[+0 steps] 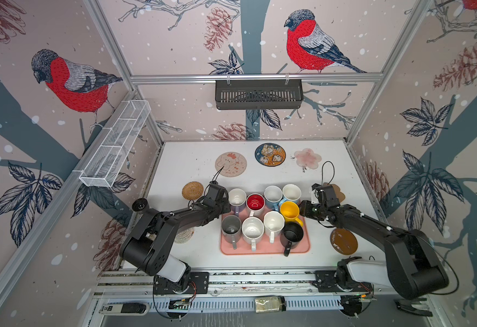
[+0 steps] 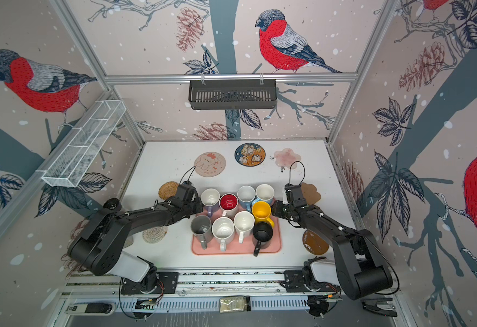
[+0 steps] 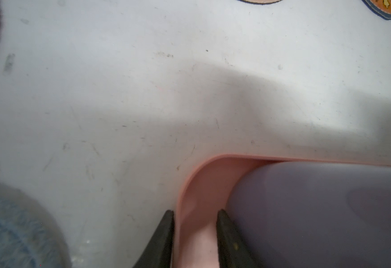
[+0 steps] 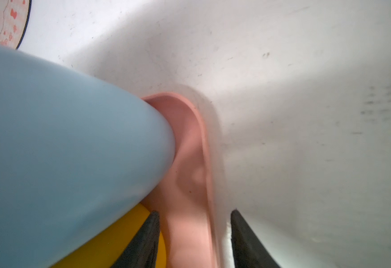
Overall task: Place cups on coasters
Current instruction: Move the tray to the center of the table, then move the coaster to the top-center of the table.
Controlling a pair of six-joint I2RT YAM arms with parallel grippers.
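All nine cups point(image 1: 253, 229) sit on the pink tray point(image 1: 265, 251), the coasters point(image 1: 230, 164) are bare, and the left gripper point(image 3: 195, 211) and right gripper point(image 4: 194, 212) hold nothing, fingers apart around its rim.

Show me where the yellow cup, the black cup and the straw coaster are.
yellow cup point(image 1: 289, 210): in a top view, on its inner bottom.
black cup point(image 1: 292, 233): in a top view, inside its dark opening.
straw coaster point(image 1: 192, 190): in a top view, on the middle of its woven face.
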